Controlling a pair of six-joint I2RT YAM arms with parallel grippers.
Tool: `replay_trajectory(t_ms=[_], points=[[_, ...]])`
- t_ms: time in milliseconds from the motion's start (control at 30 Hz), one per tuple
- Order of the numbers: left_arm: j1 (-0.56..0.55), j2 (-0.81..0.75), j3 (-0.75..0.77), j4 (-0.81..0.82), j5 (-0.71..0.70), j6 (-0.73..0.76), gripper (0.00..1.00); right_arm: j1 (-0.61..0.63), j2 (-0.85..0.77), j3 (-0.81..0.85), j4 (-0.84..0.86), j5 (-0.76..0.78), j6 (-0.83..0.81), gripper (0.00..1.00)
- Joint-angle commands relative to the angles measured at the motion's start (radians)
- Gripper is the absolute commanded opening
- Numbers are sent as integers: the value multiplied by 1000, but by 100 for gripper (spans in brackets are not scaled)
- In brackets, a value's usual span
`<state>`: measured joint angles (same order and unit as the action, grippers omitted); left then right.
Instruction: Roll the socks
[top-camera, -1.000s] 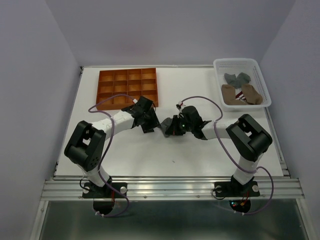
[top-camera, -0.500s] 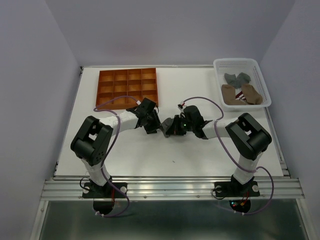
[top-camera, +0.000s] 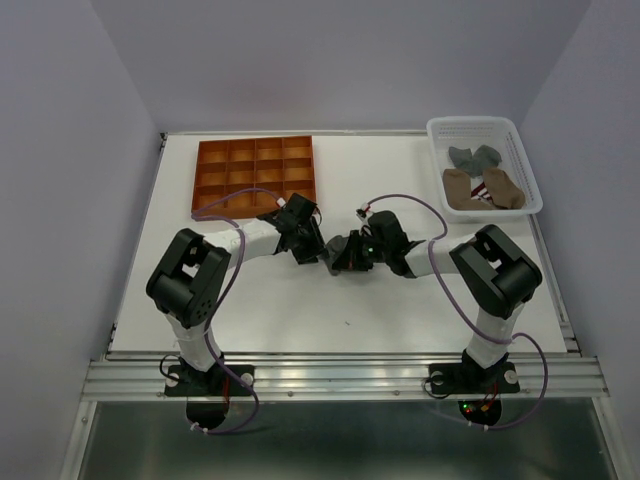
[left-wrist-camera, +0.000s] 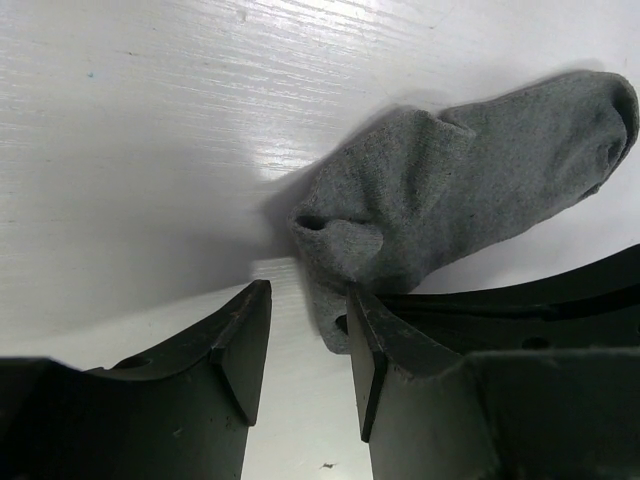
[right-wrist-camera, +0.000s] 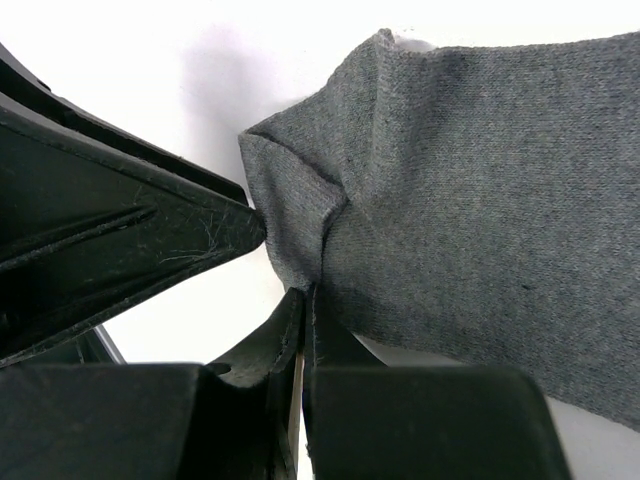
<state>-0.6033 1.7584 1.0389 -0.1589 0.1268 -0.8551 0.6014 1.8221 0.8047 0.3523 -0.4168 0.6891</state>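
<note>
At the middle of the white table (top-camera: 300, 300), we found the two arms meeting nose to nose over a single grey sock (left-wrist-camera: 470, 190). The sock lay flat on the tabletop for most of its length. Its toe pointed away from the left wrist camera, and its open end was bunched into a small fold. The right gripper (right-wrist-camera: 303, 300) was fully closed. Its fingertips pressed together on the edge of that fold, so a pinch of grey fabric sat between them. The left gripper (left-wrist-camera: 305, 345) stood partly open with nothing clamped. The bunched end of the sock reached into the gap and touched the inner face of the finger on the right of that view, while the other finger stood clear of it. In the right wrist view we saw one left fingertip just meeting the fold from the side.

Towards the far left of the table sat an orange tray (top-camera: 255, 141) divided into compartments. At the far right corner stood a white basket (top-camera: 475, 121) holding the other socks: grey ones (top-camera: 474, 156), a tan one (top-camera: 459, 188), and a tan one with a red-and-white striped part (top-camera: 503, 188).
</note>
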Motion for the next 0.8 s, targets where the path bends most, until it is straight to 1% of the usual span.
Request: replay_trajectory(t_ms=[0,133,300,567,633,667,733,767], points=[[-7,-1,33,10,-10,14,47,-11,11,-1,37,-10,4,1],[-12,33,38,15,17,13,41,-20,9,2,37,-11,7,1],[-23,42,41,22,8,4,38,-20,13,4,37,-25,7,1],[-27,62,81,13,-26,8,37,-20,14,4,34,-40,-16,1],[-27,70,85,13,-24,10,32,-20,16,5,33,-46,-16,1],[-29,81,93,13,-26,13,26,-20,13,4,31,-46,-20,2],[-32,90,104,13,-29,13,19,-20,5,4,30,-43,-29,2],[-35,93,108,13,-32,16,19,-20,3,7,21,-40,-34,3]])
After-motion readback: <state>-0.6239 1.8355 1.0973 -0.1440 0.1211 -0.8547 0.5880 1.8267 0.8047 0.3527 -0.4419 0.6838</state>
